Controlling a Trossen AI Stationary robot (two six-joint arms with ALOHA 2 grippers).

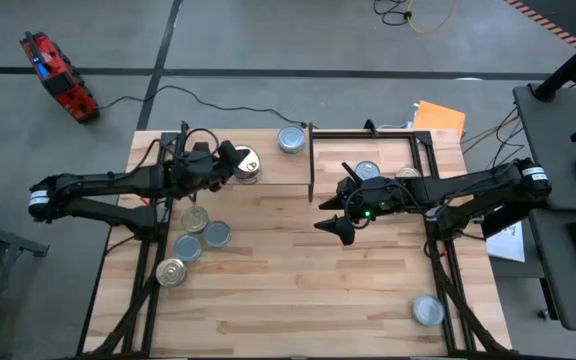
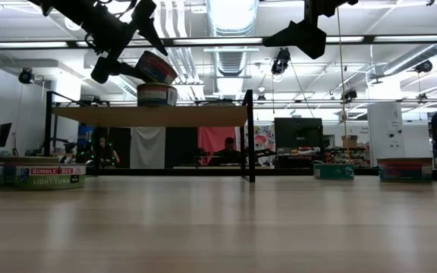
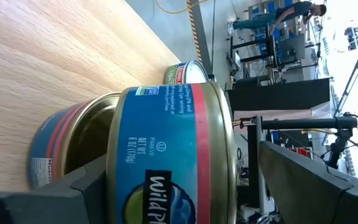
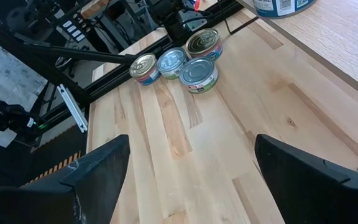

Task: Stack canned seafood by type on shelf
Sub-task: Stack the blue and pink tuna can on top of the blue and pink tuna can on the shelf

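Left gripper [image 2: 139, 64]: open around tilted tin [image 2: 155, 68] above another tin [image 2: 156, 94] on shelf [image 2: 150, 115]; seemingly off-centre, may slide off. Right gripper [image 1: 340, 228]: spread, empty, beside shelf.

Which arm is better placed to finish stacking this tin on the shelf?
Left. The left gripper is already open around a tilted tin just above another tin on the shelf. The right gripper hangs open and empty over the table.

Loose tin [image 2: 155, 68] tilted atop tin [image 2: 156, 95] — on shelf [image 2: 150, 115].
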